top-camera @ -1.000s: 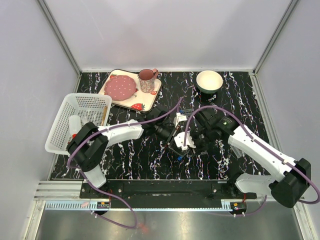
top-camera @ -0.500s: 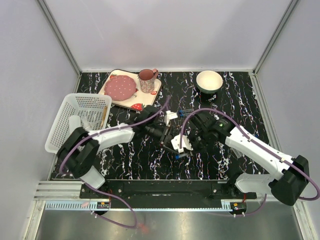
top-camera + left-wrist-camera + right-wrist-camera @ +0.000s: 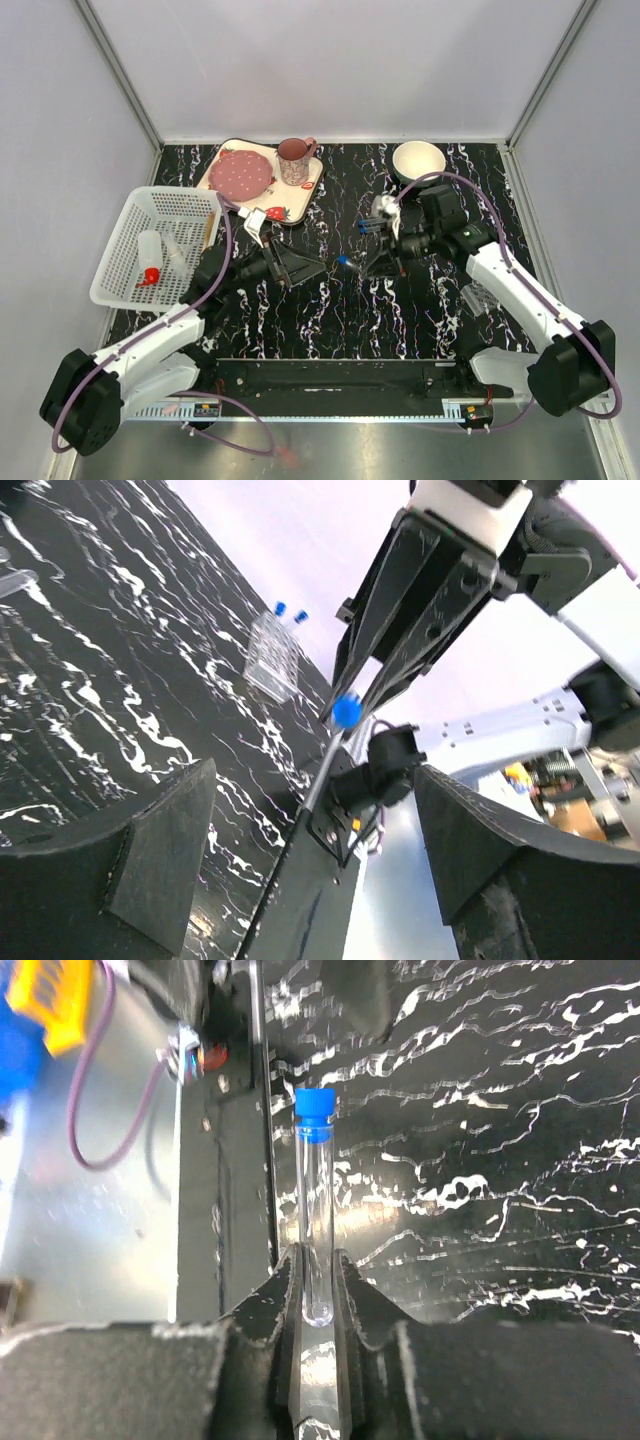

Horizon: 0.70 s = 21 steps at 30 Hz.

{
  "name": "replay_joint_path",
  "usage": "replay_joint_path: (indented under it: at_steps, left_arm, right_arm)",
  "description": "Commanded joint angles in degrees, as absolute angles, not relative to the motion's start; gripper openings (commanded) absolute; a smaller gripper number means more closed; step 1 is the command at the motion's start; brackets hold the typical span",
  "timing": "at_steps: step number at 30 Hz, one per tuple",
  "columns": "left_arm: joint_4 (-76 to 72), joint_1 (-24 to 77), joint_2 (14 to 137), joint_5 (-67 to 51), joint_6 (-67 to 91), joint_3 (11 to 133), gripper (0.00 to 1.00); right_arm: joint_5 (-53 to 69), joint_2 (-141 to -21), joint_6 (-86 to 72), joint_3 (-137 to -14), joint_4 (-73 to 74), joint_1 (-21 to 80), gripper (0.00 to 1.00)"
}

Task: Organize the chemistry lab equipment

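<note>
Right hand [image 3: 316,1265] tight around test tube [image 3: 317,1195]

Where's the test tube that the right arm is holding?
Top view: the test tube sits near the centre of the table, clamped by its base in the right gripper, blue cap toward the open left gripper, just nearer than the two loose tubes.

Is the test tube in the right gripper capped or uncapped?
Capped: a blue cap sits on the test tube held by the right gripper.

Blue-capped clear test tube [image 3: 318,1220]; black table [image 3: 330,315], white veins; white basket [image 3: 124,236]; strawberry-print tray [image 3: 301,196].
</note>
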State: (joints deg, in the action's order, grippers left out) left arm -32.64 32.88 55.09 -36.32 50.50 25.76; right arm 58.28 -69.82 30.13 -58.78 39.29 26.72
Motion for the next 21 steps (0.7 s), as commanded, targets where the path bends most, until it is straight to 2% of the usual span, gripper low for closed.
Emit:
replay_joint_path:
  at_steps: [1,6,11,17,20,21]
  left_arm:
    - [-52.9,35.4,52.0,-19.0,52.1,19.8,0.84]
    - [-58.0,41.3,58.0,-13.9,48.2,22.9,0.83]
    - [-68.9,44.2,66.3,-10.6,49.5,25.2,0.76]
    - [-78.6,46.5,74.4,-6.2,50.9,26.9,0.70]
    - [-78.6,47.0,77.2,-6.3,50.8,29.4,0.63]
    - [-78.9,47.2,78.6,-6.4,50.8,30.1,0.58]
  right_arm:
    - [69.4,-68.7,0.1,-54.1,14.1,22.0,0.08]
    - [71.9,-71.3,-19.2,-50.6,-3.7,20.0,0.08]
    - [73.3,-72.9,-34.7,-46.9,-20.2,17.6,0.09]
    - [72.7,-73.0,-39.2,-44.7,-25.0,16.5,0.09]
    - [72.6,-73.2,-39.8,-44.6,-25.7,16.4,0.10]
    - [72.6,-73.2,-39.8,-44.6,-25.8,16.3,0.10]
